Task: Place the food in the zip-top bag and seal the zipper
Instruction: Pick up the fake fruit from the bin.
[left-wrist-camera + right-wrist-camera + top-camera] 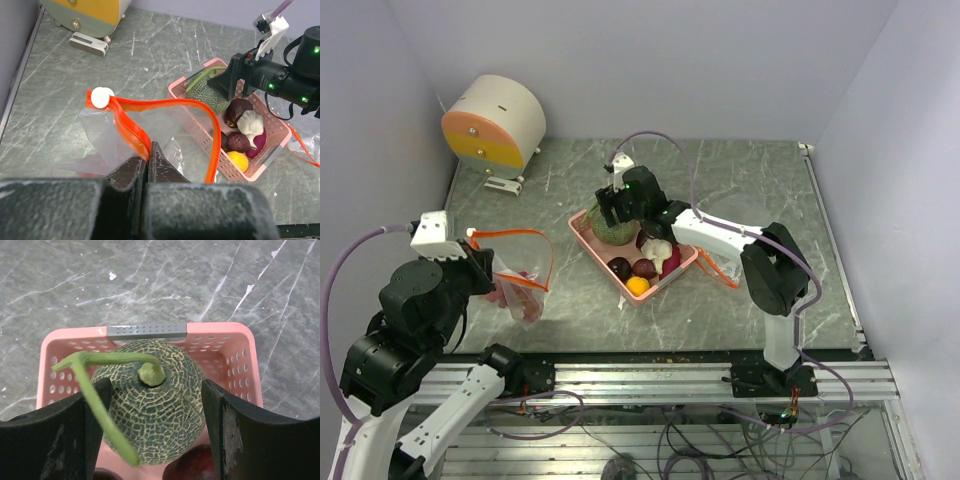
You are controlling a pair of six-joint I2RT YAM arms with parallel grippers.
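Observation:
The clear zip-top bag (523, 292) (107, 131) hangs at the left, its mouth open. My left gripper (480, 258) (148, 156) is shut on its orange-red zipper (517, 233) (165, 103), which has a white slider (102, 96). The pink basket (582, 232) (261, 172) (220, 331) holds the food. It contains a green netted melon-like piece (610, 232) (210, 96) (160, 415), dark purple pieces (619, 268) (239, 109), a whitish bulb (657, 250) (251, 122), a magenta piece (260, 142) and an orange fruit (637, 286) (238, 161). My right gripper (612, 212) (154, 390) is open, its jaws on either side of the green piece.
A white and orange drum-shaped device (495, 122) (85, 12) stands at the back left. A second orange strip with clear plastic (720, 270) (306, 150) lies just right of the basket. Walls close in the table on the left, back and right.

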